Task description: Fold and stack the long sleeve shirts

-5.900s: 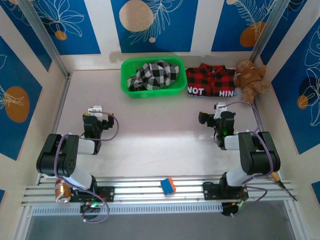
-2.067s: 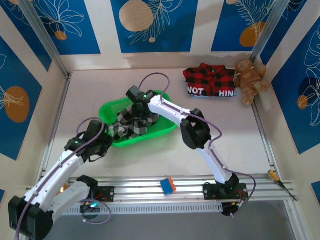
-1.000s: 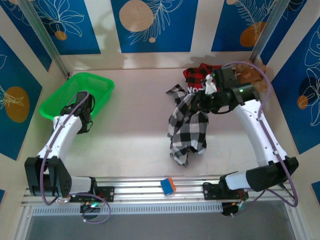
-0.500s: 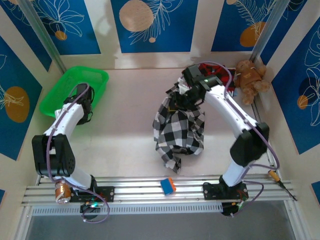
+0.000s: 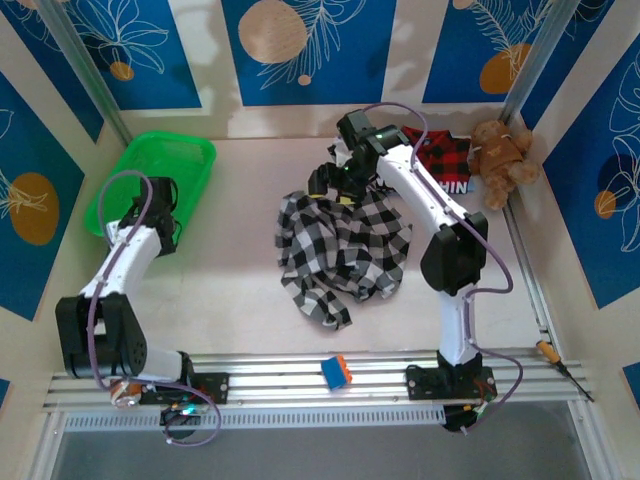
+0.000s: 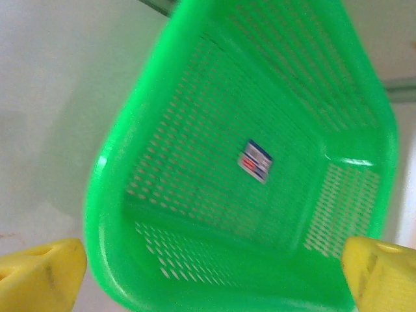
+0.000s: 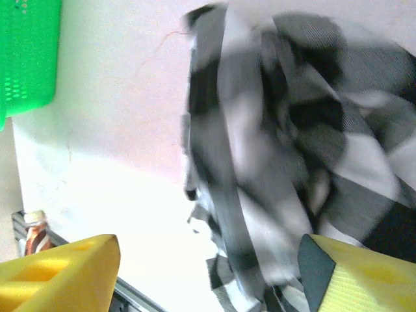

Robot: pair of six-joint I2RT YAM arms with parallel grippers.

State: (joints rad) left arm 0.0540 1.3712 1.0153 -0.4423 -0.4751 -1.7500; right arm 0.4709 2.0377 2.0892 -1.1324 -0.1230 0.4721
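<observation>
checked shirt (image 5: 340, 245): soft cloth, lain crumpled | left gripper (image 6: 211, 273): spread wide, empty, by perforated green plastic basket (image 6: 227, 117) | right gripper (image 7: 208, 273): spread wide, empty

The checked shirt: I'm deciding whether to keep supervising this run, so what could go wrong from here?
The checked shirt lies crumpled in a heap, so a grab may pinch several layers and fold it crooked. The right gripper hangs with open jaws over its far edge, near the red plaid shirt; a loose fold could snag on the jaws and drag across that one.
</observation>
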